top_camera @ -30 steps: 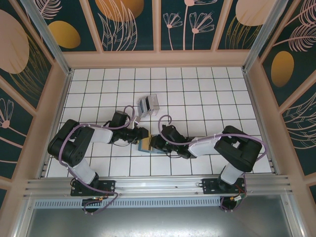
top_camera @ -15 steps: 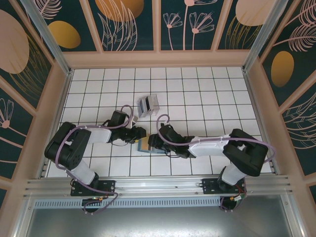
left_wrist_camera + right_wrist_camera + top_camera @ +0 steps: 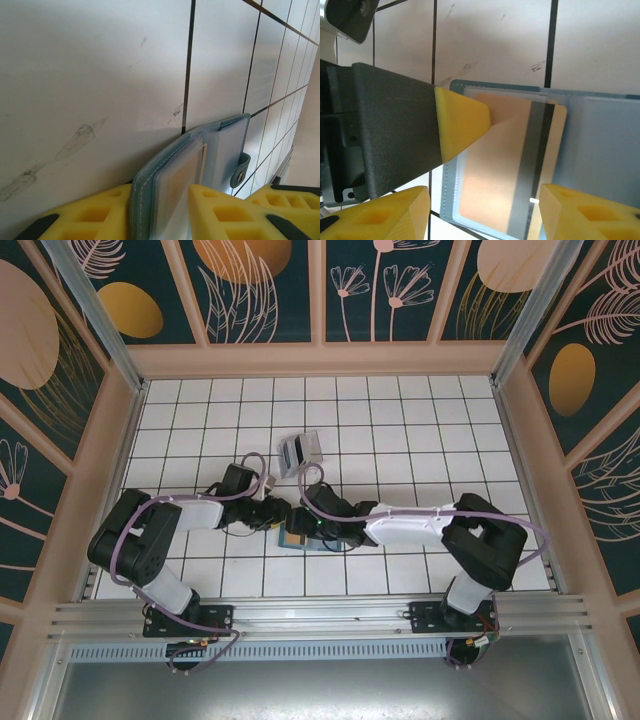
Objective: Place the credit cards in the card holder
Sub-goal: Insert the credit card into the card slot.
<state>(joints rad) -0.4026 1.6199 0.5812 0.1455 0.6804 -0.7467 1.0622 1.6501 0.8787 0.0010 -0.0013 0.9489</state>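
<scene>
The teal card holder lies open on the tiled floor between both arms. My left gripper is part open around its left cover and clear sleeve, the snap tab showing beyond. A tan card with a grey stripe sits in the holder's sleeve. My right gripper hovers over that card, open, with its fingers either side and nothing between them. The left gripper's yellow fingertip presses the holder's edge. A cluster of grey striped credit cards lies about one tile behind the grippers.
White tiled floor stretches open to the back and right. Wooden walls with patterned panels ring the cell. Both arms cross low over the front middle tiles.
My right gripper has opened wide and reached further left over the card holder. The left gripper has tightened slightly on the holder's edge. The grey cards have not moved.
</scene>
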